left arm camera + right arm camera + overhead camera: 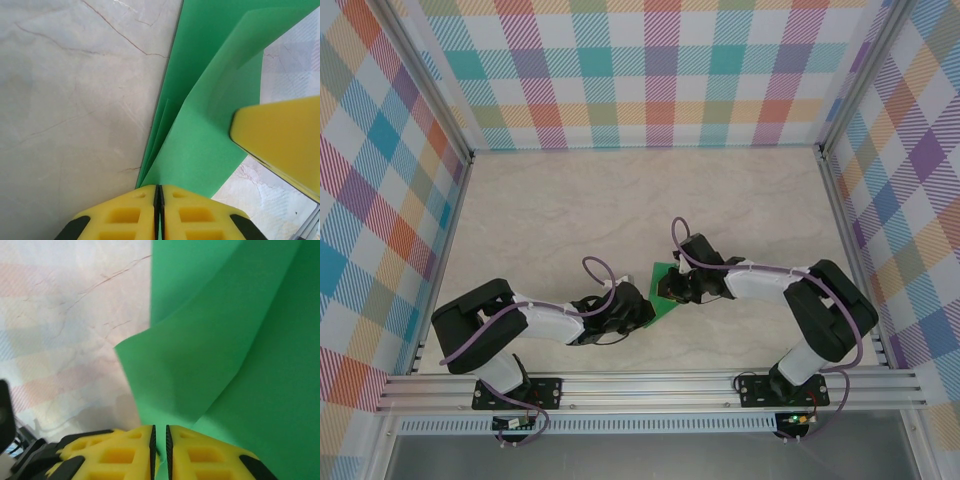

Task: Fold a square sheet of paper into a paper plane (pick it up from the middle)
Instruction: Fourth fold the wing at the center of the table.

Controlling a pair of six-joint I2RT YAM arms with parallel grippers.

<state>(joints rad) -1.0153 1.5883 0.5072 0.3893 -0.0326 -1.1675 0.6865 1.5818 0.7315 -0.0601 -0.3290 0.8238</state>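
The square sheet of paper [665, 292] is bright green and folded into several layers, and it lies between the two arms near the table's front. My left gripper [642, 305] is shut on its near edge; in the left wrist view the pads [150, 200] pinch the layered paper [210, 100]. My right gripper [672, 287] reaches over it from the right, its jaws [160, 435] open to a thin gap with a curled flap of the paper [225, 340] running beneath them. A yellow finger [280, 135] of the right gripper rests on the paper. The arms hide its outline, so I cannot tell a paper plane shape.
The table is pale marble [620, 210] with checked walls on three sides. An aluminium rail [650, 385] with both arm bases runs along the near edge. Open table lies behind and to both sides of the paper.
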